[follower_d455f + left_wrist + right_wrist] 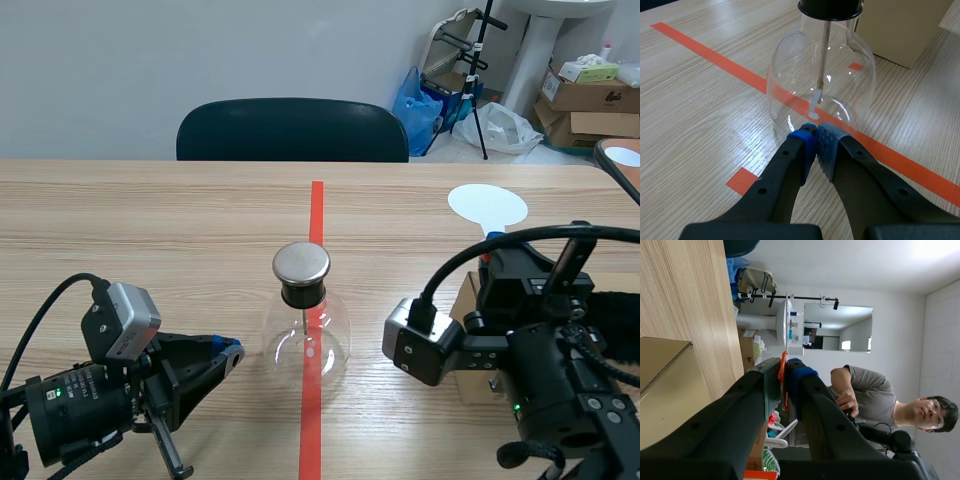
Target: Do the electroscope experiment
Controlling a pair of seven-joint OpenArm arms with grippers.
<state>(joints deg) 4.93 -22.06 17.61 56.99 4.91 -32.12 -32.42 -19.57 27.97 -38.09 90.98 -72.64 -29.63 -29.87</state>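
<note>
At the table's (150, 230) near left, the left gripper (235, 350) lies low with its fingers closed together on nothing. It points at the electroscope (305, 320), with its blue pads (807, 142) just short of the glass.

The electroscope stands upright on the long orange-red tape line (316, 215) at the table's middle. Its long axis is vertical and its neck points up. It is a clear round-bellied flask with a black stopper (303, 293) in the neck and a flat, round metal cap (301, 262) on top.

The left wrist view shows the inside most clearly. A thin metal rod (824, 55) drops straight from the stopper, and a small pale leaf (815, 102) hangs at its end, near the bottom of the bulb. That view also shows a cardboard box (900, 30) beyond the flask.

To the right, the right gripper (492, 247) points away from the robot above that box. The right wrist view shows its fingers pressed on a thin orange-red strip (783, 385), seen edge-on. The scene view shows only a red speck of the strip. A white round disc (487, 205) shows just beyond the fingertips, but I cannot tell whether it is joined to the strip.

A dark chair (292, 130) stands behind the table. The right wrist view alone shows a seated person (870, 390) in the room beyond.
</note>
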